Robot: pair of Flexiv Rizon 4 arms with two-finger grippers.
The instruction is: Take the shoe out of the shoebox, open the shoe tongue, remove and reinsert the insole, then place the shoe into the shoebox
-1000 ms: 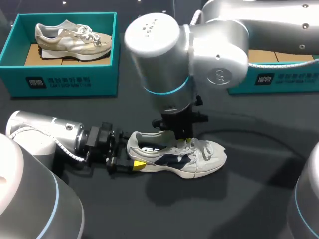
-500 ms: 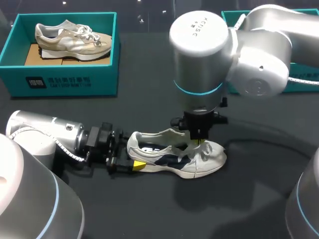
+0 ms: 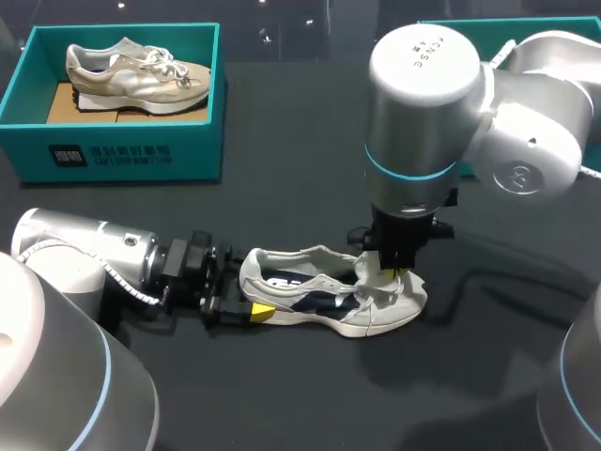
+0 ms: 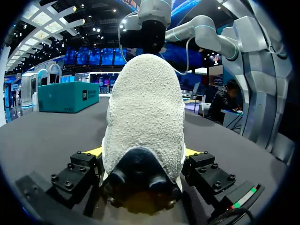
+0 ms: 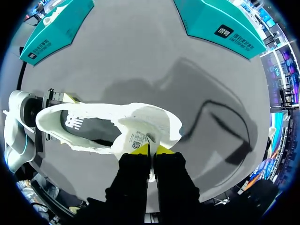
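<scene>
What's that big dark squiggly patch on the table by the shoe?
A shadow, probably. Right wrist view: it lies on the table beyond the shoe, shaped like an arm with a cable. Head view: a soft shadow curves across the table right of the shoe, and the right arm carries bright glints on its silver shell.

Light comes from overhead and it's pretty even. The dark matte table (image 3: 282,395) soaks most of it up, with a soft shadow pooling under the white-and-navy sneaker (image 3: 329,301). The glossy silver right arm (image 3: 432,113) catches bright highlights. In the right wrist view, its shadow spreads broad across the tabletop.
</scene>
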